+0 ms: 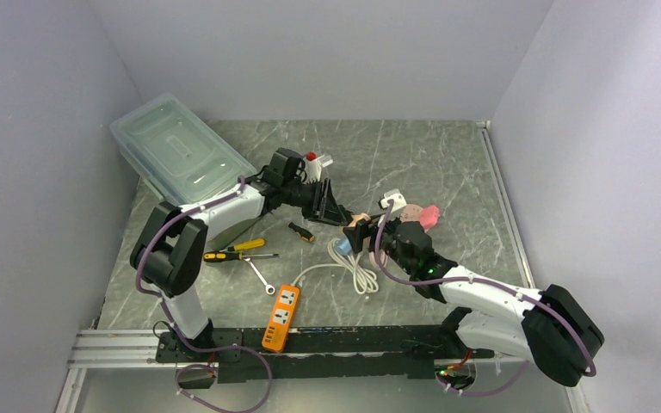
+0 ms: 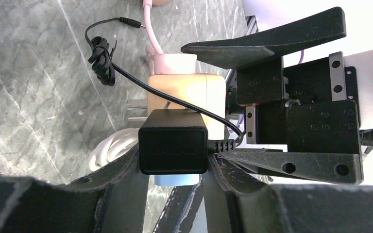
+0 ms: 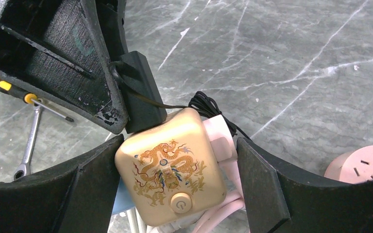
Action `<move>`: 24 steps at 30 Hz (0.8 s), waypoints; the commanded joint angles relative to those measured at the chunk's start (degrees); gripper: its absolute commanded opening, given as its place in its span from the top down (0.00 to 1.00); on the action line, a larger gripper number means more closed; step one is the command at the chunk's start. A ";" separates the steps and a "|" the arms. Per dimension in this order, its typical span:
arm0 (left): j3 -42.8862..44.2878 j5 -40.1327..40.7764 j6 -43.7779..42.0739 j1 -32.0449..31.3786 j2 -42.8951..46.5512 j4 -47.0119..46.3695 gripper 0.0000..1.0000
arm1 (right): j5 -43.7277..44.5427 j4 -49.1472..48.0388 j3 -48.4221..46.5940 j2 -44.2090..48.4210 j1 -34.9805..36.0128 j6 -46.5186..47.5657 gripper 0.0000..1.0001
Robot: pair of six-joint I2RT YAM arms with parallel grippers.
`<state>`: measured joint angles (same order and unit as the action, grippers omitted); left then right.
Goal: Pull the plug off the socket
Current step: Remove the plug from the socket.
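The socket is a gold cube with a dragon print and a power button, held up off the table. My right gripper is shut across it, one finger against the cube's side and the other by a pink plug on the opposite side. The black plug sits against the cube's face. My left gripper is shut on it, one finger on each flank. Its thin black cord hangs bundled beyond. A light blue plug shows under the black one.
An orange power strip lies near the front rail. Yellow-handled screwdrivers and a wrench lie at left. A coiled white cable sits below the grippers. There is a clear plastic box at back left and a pink round socket at right.
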<state>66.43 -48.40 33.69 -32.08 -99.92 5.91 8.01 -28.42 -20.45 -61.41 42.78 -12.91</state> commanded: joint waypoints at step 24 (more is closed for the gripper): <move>3.39 4.95 -6.68 -1.51 6.03 5.44 1.00 | -0.65 -1.66 -6.34 -2.87 0.55 -0.04 0.76</move>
<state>66.74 -42.09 28.03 -33.08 -96.42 11.16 9.17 -26.59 -23.62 -64.71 43.48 -14.00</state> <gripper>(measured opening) 0.433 0.822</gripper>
